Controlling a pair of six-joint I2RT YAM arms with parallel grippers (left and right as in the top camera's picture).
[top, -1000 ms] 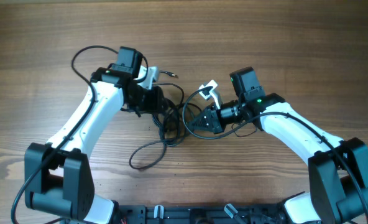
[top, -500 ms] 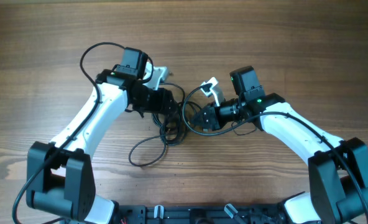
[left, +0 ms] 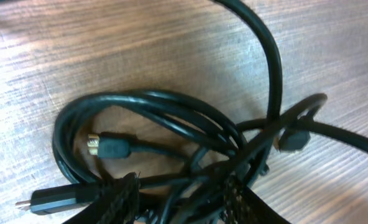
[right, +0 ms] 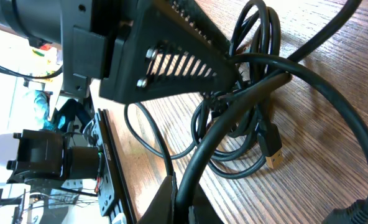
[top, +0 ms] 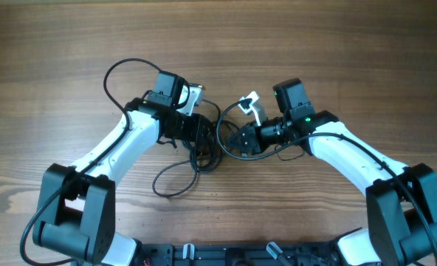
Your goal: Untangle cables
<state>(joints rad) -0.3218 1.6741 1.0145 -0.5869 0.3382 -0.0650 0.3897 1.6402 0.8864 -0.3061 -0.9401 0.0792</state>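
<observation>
The cables point(top: 207, 148) are a bunch of thin black cords on the wooden table between my two grippers, with one loop point(top: 168, 186) trailing to the front left. My left gripper point(top: 200, 134) is at the left side of the bunch. In the left wrist view it point(left: 181, 193) is closing around several strands of the cables point(left: 171, 118). A gold-tipped plug point(left: 106, 147) lies inside the coil. My right gripper point(top: 233, 142) is at the right side. In the right wrist view it point(right: 187, 202) is shut on one cable point(right: 234, 124) running up into the tangle. A USB plug point(right: 271, 152) rests on the wood.
The left arm's own thicker wire point(top: 122, 74) loops out at the back left. The left gripper's black body point(right: 159, 56) fills the upper part of the right wrist view, close to my right fingers. The arm bases point(top: 218, 255) stand along the front edge.
My left arm has moved right and a little forward into the cable bunch. The right arm and its held cable have stayed put.
</observation>
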